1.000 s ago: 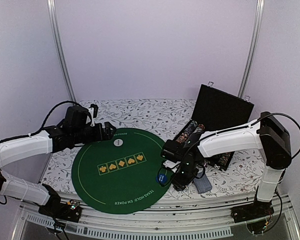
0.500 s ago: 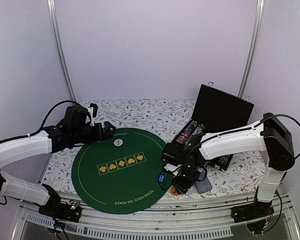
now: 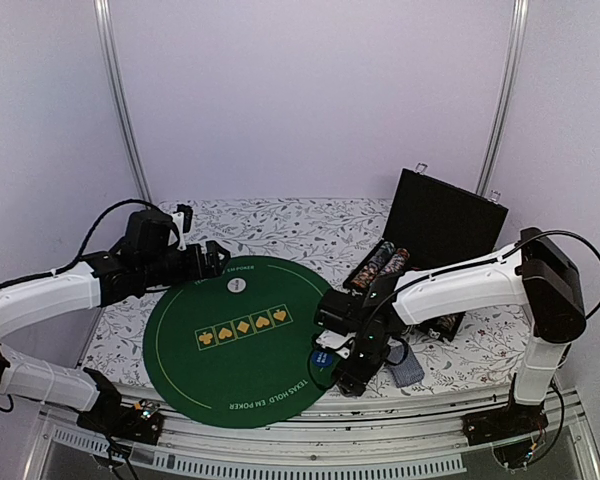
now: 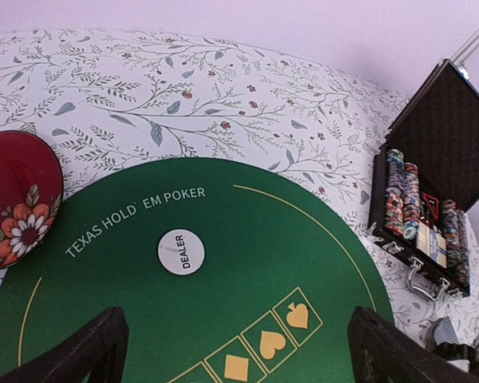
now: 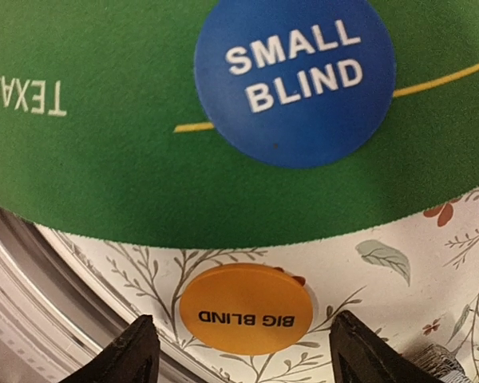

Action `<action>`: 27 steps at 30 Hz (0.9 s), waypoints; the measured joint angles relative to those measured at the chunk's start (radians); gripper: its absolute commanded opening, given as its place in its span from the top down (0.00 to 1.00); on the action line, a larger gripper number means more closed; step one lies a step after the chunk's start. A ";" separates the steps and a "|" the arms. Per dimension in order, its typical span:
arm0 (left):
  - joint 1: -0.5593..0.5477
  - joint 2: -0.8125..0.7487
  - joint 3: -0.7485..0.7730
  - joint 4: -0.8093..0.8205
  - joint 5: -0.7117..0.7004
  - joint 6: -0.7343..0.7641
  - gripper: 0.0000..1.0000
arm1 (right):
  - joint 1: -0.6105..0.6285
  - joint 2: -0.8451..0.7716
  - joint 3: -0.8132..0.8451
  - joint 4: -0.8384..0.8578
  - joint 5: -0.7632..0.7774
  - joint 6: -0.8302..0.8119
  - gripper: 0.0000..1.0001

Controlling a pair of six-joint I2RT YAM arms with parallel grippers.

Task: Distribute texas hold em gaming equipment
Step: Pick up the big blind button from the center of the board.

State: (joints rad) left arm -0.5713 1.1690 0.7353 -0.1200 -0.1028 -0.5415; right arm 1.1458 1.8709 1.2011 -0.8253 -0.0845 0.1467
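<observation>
Pale lilac walls enclose a table point(image 4: 184, 104) spread with a floral cloth; a round green mat point(image 3: 230, 385) lies at its centre.

- Left gripper point(image 4: 235, 345): jaws wide, holding nothing; it hovers over the far-left part of the mat, with the white DEALER button point(image 4: 180, 252) on the mat ahead of it.
- Right gripper point(image 5: 243, 343): jaws apart, gripping nothing; one finger stands on each side of the orange BIG BLIND button point(image 5: 246, 309), with clear cloth between them and it.
- The orange button lies on the cloth just off the mat, close to the table's near edge; the blue SMALL BLIND button point(image 5: 295, 76) sits on the mat's rim beside it.
- The chips point(image 4: 403, 199) are racked in the open case point(image 4: 455, 152) toward the far-right corner; the card deck point(image 3: 405, 368) lies near the right gripper.

Hazards: the orange button is thin and flat — closing fingers may ride over it or skate it toward the near edge, where it could drop off; fingers pressed low may drag the cloth or lift the mat's rim, shifting the blue button.
</observation>
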 measured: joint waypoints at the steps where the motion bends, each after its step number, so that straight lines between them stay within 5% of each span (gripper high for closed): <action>1: 0.000 0.000 0.000 0.000 -0.002 0.000 0.02 | 0.002 0.004 0.003 -0.001 0.005 -0.006 0.30; 22: 0.000 0.000 -0.014 0.000 -0.007 0.004 0.02 | 0.132 0.036 0.038 0.013 0.069 0.000 0.31; 27: 0.000 0.000 -0.015 0.000 -0.007 0.007 0.02 | 0.137 0.065 0.072 0.025 0.114 0.010 0.40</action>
State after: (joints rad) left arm -0.5713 1.1690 0.7204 -0.1196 -0.1097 -0.5343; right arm 1.2831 1.9358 1.2732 -0.8005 0.0296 0.1566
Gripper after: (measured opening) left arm 0.984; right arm 0.655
